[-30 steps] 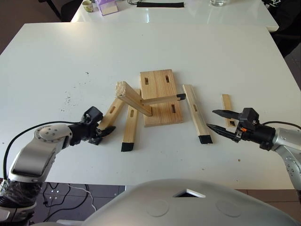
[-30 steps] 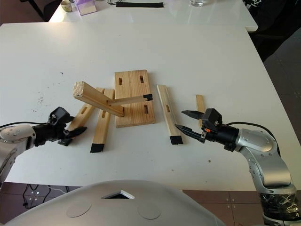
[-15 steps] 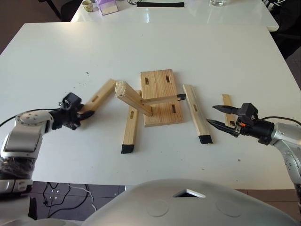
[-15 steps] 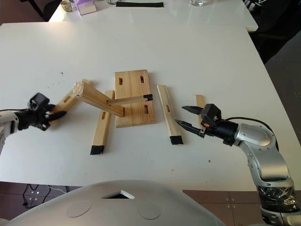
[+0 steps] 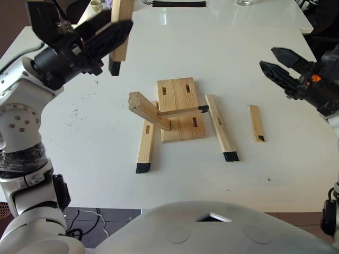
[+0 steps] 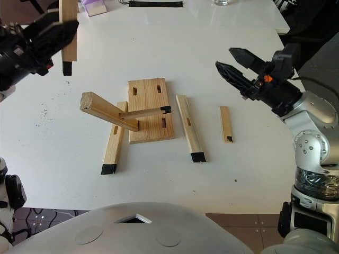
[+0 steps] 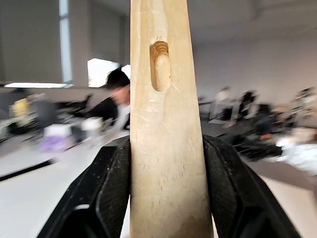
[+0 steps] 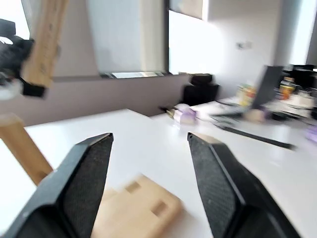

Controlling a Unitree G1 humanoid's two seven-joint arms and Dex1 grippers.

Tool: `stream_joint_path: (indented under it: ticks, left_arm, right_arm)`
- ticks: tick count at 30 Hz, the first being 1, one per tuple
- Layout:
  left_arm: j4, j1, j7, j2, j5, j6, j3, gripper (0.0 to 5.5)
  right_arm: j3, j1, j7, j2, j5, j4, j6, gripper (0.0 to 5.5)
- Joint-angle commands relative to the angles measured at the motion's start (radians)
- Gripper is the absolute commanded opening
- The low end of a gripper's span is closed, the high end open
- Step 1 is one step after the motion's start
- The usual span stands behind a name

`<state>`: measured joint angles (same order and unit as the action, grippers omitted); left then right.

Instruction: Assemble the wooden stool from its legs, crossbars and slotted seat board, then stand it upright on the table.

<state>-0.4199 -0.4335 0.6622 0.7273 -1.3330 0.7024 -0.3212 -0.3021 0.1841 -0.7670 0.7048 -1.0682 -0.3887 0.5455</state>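
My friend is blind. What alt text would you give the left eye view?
The left claw holds a wooden leg high above the white table; the right claw hangs open. Below lie the slotted seat board with a tilted leg and crossbar resting on it, two flat legs and a short crossbar.

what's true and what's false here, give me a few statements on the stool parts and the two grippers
1. The left gripper holds a wooden leg up above the table. True.
2. The right gripper is shut on the short crossbar. False: it is open and empty, and the crossbar lies on the table.
3. The seat board lies flat on the table. True.
4. Every leg is fitted into the board. False: two loose legs lie flat, one on each side of it.
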Motion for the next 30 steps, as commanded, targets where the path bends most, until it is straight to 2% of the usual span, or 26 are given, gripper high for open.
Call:
stream_joint_path:
  ticks: [1,5,9,18,25,30]
  left_arm:
    - [-0.242,-0.020,-0.009,0.034,-0.119,0.085,0.114,2.04]
    - [-0.272,0.004,0.026,0.045,-0.039,0.089,0.174,2.04]
    - [-0.262,0.021,0.069,0.053,0.051,0.073,0.198,2.04]
    - [-0.280,0.077,0.166,0.069,0.220,0.032,0.245,2.04]
    - [-0.293,0.071,0.187,0.064,0.211,0.042,0.245,2.04]
    - [-0.273,0.049,0.178,0.062,0.178,0.055,0.233,2.04]
  right_arm:
    - [0.043,0.158,0.066,0.060,-0.318,-0.155,0.172,2.76]
    - [0.058,0.205,0.076,0.105,-0.455,-0.184,0.243,2.76]
    - [0.071,0.235,0.081,0.128,-0.494,-0.191,0.270,2.76]
    - [0.077,0.263,0.078,0.137,-0.480,-0.168,0.284,2.76]
    - [0.106,0.259,0.021,0.143,-0.383,-0.175,0.287,2.76]
    - [0.117,0.218,-0.058,0.156,-0.314,-0.200,0.284,2.04]
